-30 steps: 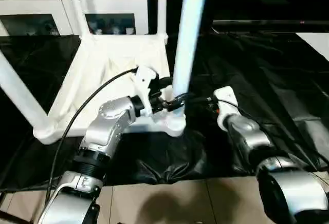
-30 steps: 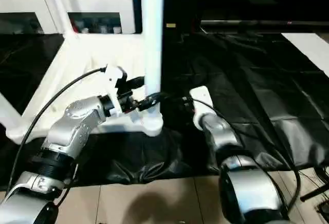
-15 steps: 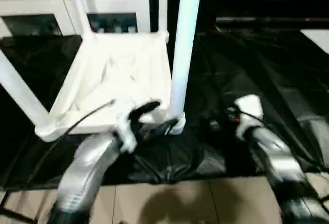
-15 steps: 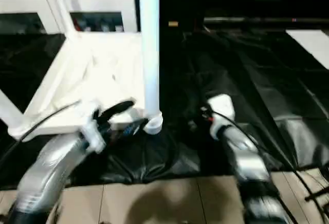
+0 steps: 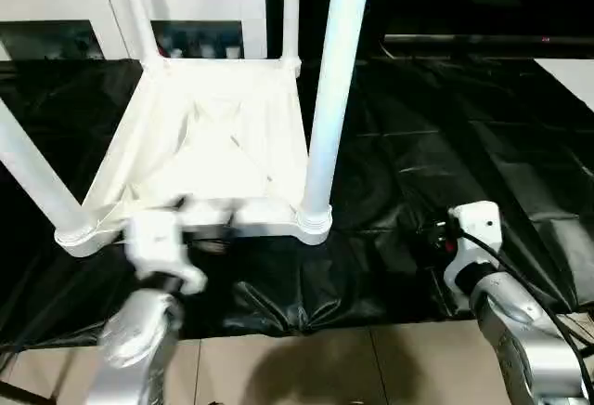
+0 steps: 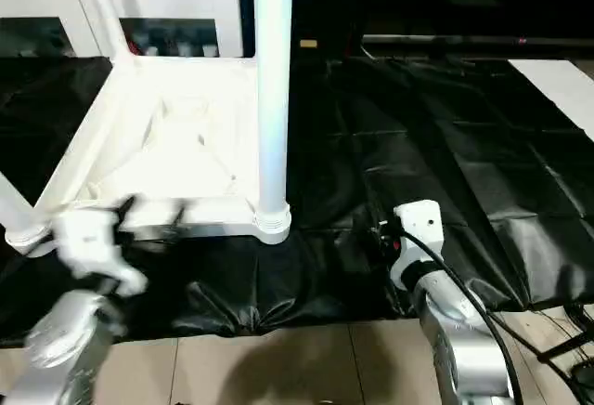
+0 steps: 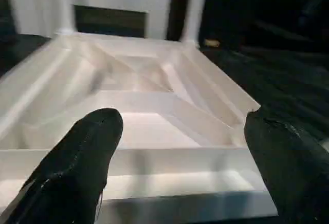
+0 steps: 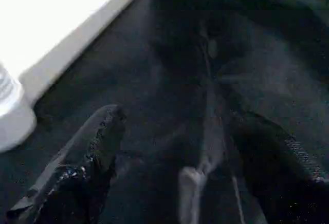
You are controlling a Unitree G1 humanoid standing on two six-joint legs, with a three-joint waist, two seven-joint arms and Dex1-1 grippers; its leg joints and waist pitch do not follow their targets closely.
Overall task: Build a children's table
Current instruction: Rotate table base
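Observation:
The children's table (image 5: 209, 145) lies upside down on a black sheet, its ribbed underside facing up. Its white legs stand upright in the corner sockets, the nearest one at the front right corner (image 5: 329, 98). My left gripper (image 7: 183, 124) is open and empty, just in front of the table's near edge (image 7: 144, 183), with its white wrist (image 5: 158, 247) low at the left. My right gripper (image 8: 181, 121) is open and empty over the sheet. It sits to the right of the front right corner socket (image 8: 13, 116), apart from it, to the left of its white wrist (image 5: 473, 228).
A white cabinet with glass doors (image 5: 56, 15) stands behind the table. The black sheet (image 5: 445, 126) covers the worktop to the right, wrinkled near its front edge. Beige floor tiles (image 5: 306, 368) lie in front. A cable (image 8: 205, 147) runs back along my right arm.
Both arms have drawn back from the front right leg toward me. The left gripper has moved left along the near edge, and the right one has moved up and right.

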